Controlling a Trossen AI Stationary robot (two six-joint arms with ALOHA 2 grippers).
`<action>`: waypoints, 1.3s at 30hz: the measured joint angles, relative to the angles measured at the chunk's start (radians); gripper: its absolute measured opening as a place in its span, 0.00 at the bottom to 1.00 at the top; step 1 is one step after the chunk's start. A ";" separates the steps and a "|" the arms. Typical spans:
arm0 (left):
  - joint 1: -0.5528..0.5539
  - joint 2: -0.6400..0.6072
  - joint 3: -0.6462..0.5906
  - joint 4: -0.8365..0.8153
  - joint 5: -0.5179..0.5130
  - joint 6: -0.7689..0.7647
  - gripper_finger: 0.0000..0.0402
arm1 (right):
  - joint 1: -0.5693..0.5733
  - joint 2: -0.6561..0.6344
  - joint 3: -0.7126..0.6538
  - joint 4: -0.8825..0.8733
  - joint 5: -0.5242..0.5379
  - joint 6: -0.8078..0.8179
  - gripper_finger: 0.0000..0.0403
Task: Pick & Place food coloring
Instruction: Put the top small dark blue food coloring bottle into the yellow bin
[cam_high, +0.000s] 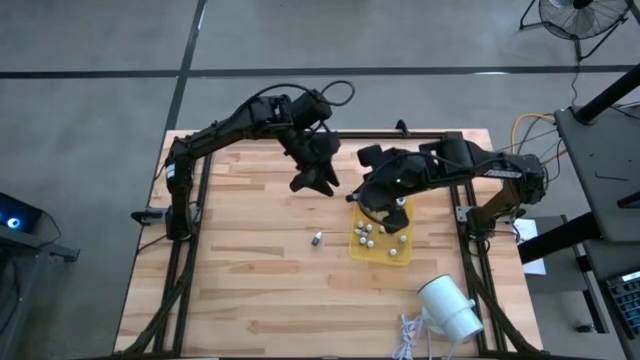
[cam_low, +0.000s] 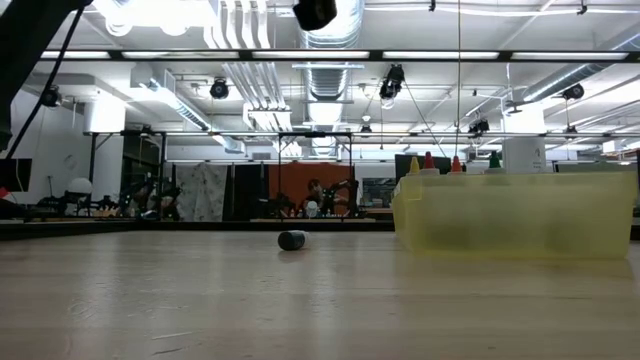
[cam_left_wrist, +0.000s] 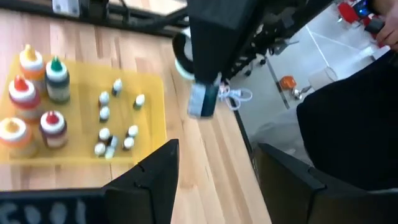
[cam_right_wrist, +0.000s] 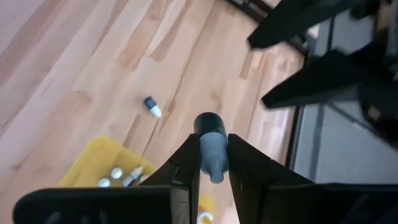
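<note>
Right wrist view shows my right gripper (cam_right_wrist: 214, 163) with jaws clamped on one vial (cam_right_wrist: 211, 146), above the yellow tray (cam_high: 392, 253). Left gripper (cam_high: 315, 180) hangs parted, empty. Most food coloring (cam_left_wrist: 37, 99) is placed; a stray vial (cam_high: 316, 239) remains on the worktop (cam_high: 240, 280).

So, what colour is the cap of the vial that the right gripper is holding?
Whitish grey, on a dark vial pinched in the right gripper; the right wrist view shows it best.

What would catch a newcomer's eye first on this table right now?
The yellow tray right of centre, holding coloured-top bottles and small vials. Above it hangs the right gripper, jaws shut on a pale-capped vial. One stray vial lies alone on the wood left of the tray, with the left gripper raised beyond it.
</note>
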 joint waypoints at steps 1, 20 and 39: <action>0.002 0.000 0.000 -0.014 0.000 0.006 0.44 | 0.000 0.000 -0.007 -0.007 -0.002 0.013 0.13; 0.010 0.002 -0.001 -0.129 -0.135 0.100 0.44 | 0.021 -0.007 -0.297 -0.080 -0.129 0.287 0.13; 0.016 0.002 -0.021 -0.147 -0.135 0.119 0.44 | 0.059 -0.197 -0.625 -0.001 -0.170 0.617 0.13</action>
